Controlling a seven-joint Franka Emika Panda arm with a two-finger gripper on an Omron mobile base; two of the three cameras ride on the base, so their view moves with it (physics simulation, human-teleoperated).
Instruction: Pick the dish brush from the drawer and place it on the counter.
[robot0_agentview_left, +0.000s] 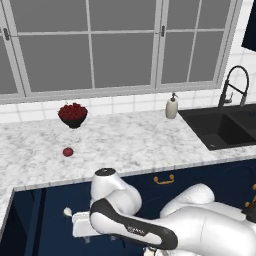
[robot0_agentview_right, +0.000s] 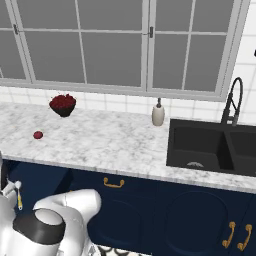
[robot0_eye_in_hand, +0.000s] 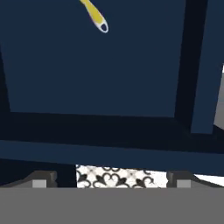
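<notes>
Gripper (robot0_eye_in_hand: 109, 181): in the hand view we see its two tips at the bottom edge, set wide apart with nothing between them; patterned floor (robot0_eye_in_hand: 118, 176) shows through the gap.
Drawer (robot0_eye_in_hand: 92, 70): in the hand view we look into its open navy interior, with a dark wall on the near side and another on the right.
Brush (robot0_eye_in_hand: 95, 16): in the hand view we see only its yellow handle end with a small eyelet, lying on the drawer bottom at the far edge of the picture, well apart from the tips. From the left base view we make out its white head (robot0_agentview_left: 67, 212) just beside the arm's wrist; the right base view gives us the head and yellow handle (robot0_agentview_right: 18, 195) at the left edge, beside the arm.
Counter (robot0_agentview_left: 130, 142): we see white marble running above the drawer.
Apple (robot0_agentview_left: 68, 152): we find it alone on the marble, near the front.
Bowl (robot0_agentview_left: 73, 114): farther back, heaped with red fruit.
Soap bottle (robot0_agentview_right: 158, 113): by the wall, just left of the sink (robot0_agentview_right: 210, 145).
</notes>
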